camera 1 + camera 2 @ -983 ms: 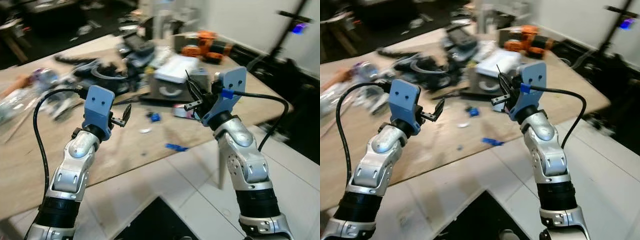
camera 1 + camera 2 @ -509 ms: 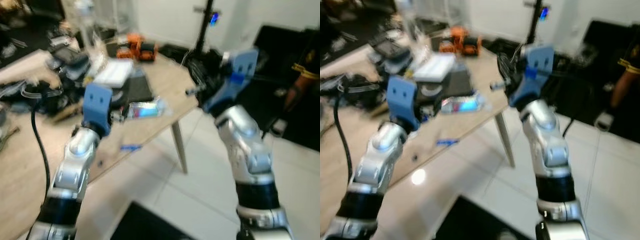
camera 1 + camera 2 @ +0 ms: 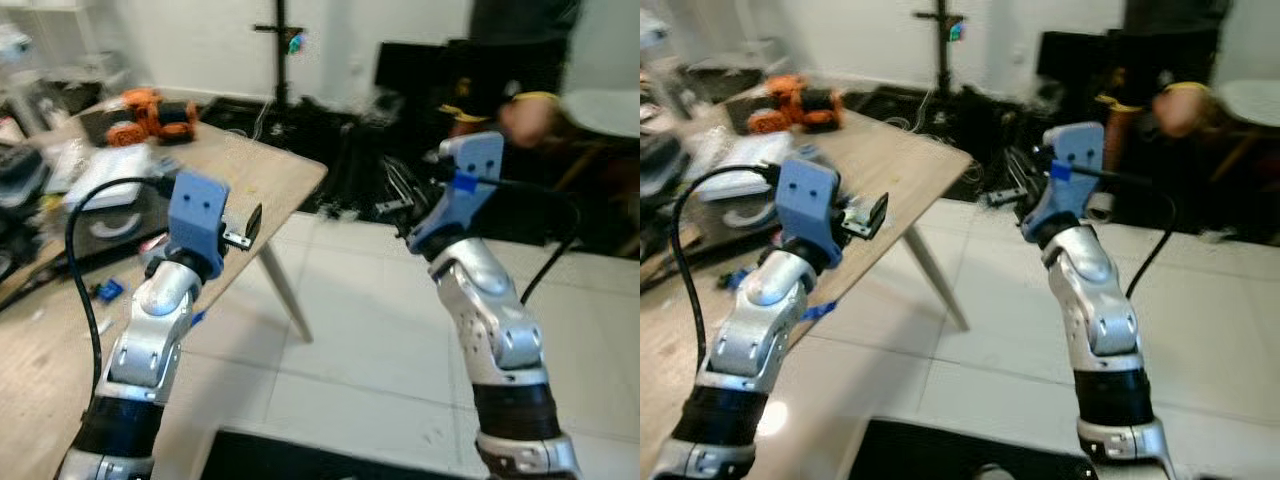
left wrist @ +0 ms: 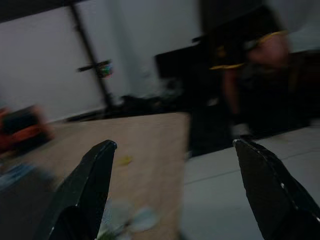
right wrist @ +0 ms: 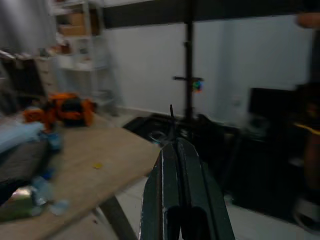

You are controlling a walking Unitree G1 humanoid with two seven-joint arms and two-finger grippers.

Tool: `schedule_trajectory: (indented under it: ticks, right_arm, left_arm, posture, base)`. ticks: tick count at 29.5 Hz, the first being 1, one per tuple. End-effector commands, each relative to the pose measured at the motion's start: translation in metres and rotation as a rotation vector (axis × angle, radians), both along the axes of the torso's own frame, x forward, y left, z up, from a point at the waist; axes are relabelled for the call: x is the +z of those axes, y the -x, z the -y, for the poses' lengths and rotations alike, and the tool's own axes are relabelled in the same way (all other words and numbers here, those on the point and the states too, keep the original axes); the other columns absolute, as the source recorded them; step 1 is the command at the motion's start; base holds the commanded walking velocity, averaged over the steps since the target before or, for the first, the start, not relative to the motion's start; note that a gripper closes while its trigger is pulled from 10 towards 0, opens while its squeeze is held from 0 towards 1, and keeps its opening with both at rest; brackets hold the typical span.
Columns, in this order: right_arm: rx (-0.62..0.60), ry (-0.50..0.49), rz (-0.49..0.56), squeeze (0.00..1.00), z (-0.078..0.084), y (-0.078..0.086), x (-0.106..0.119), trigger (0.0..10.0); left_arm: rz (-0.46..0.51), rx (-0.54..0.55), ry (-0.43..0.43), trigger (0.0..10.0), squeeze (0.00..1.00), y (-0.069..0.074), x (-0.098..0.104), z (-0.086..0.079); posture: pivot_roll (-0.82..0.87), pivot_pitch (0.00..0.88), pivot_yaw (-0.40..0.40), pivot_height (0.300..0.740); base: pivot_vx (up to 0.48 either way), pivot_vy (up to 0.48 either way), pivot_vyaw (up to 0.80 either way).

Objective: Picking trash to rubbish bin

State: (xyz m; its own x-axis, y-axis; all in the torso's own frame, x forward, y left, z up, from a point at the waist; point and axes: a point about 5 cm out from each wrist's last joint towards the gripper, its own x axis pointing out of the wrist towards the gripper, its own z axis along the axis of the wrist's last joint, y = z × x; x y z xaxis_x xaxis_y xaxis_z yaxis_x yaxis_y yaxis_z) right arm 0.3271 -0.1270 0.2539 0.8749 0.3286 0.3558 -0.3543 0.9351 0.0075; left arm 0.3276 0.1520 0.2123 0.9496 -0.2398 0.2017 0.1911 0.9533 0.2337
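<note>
My left gripper (image 3: 250, 224) is held up over the corner of the wooden table (image 3: 262, 168), open, with nothing between its black fingers (image 4: 95, 170). My right gripper (image 5: 172, 142) is raised over the white tiled floor to the right of the table, its fingers pressed together. A thin black strip (image 5: 171, 120) sticks out past its tips; what it is stays unclear. Small blue scraps (image 3: 108, 290) lie on the table near my left arm. The views are blurred.
An orange tool (image 3: 150, 108) and grey boxes (image 3: 110, 222) clutter the table's far side. A black stand pole (image 3: 280, 50) and dark equipment (image 3: 400, 90) line the back wall. A person (image 3: 530, 110) is at the back right. White floor tiles (image 3: 370, 330) lie ahead.
The camera has swung to the right: the table has slid to the left of the picture, and the floor, dark equipment and a person have come into view. Both grippers have moved along with the camera.
</note>
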Motion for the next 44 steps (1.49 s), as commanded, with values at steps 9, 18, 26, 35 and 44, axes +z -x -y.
schedule_trajectory:
  ticks: [9,18,26,35,44]
  right_arm:
    - [0.006,0.030,-0.115,0.00,-0.005,0.007,-0.041,10.0]
    - [0.007,0.174,-0.245,0.00,-0.007,0.016,-0.093,10.0]
    - [-0.202,0.072,-0.376,0.00,0.022,0.019,-0.140,10.0]
    - [-0.506,0.078,-0.471,0.00,0.059,0.026,-0.172,10.0]
    - [-0.575,0.052,-0.483,0.00,0.066,0.032,-0.187,10.0]
  left_arm:
    - [-0.082,0.008,-0.083,10.0,0.00,0.006,-0.027,-0.002]
    - [-0.158,-0.006,-0.006,10.0,0.00,0.011,-0.050,-0.010]
    - [-0.226,0.073,0.055,10.0,0.00,0.019,-0.076,-0.030]
    - [-0.236,0.257,-0.004,10.0,0.00,0.016,-0.089,-0.051]
    - [-0.276,0.276,0.012,10.0,0.00,0.021,-0.107,-0.049]
  posture:
    - [0.01,0.142,0.026,0.740]
    - [0.01,0.138,0.023,0.740]
    - [0.01,0.112,0.007,0.740]
    - [0.02,0.098,0.006,0.740]
    - [0.01,0.087,0.006,0.740]
  base:
    - [0.000,0.000,-0.80]
    - [0.000,0.000,-0.80]
    - [0.000,0.000,-0.80]
    - [0.000,0.000,-0.80]
    - [0.000,0.000,-0.80]
